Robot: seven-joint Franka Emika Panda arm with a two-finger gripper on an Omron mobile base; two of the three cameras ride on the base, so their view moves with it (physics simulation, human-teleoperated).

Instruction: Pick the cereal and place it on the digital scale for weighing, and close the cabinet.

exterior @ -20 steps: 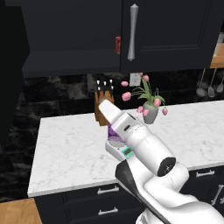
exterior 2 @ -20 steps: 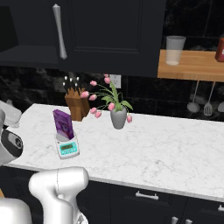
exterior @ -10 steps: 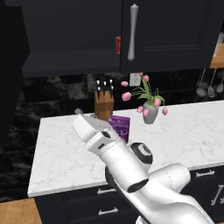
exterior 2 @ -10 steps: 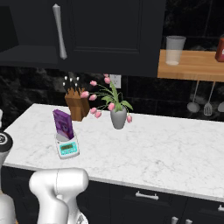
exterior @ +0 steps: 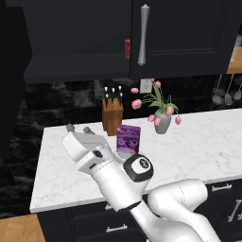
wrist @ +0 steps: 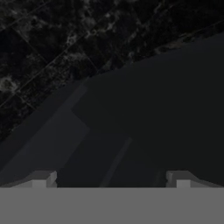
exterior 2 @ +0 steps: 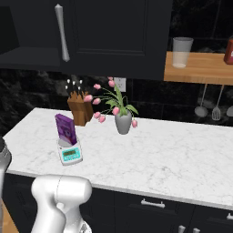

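Purple, the cereal (exterior: 128, 140) you are after stands upright on the digital scale (exterior 2: 69, 154) at centre frame in the left base view, well right of your gripper (exterior: 79, 129), whose jaws stand wide apart and empty at left-centre, pointing toward the black cabinet (wrist: 153, 113).

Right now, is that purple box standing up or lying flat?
Upright. The cereal stands on end on the digital scale, its printed face vertical; the gripper is open, well clear of it.
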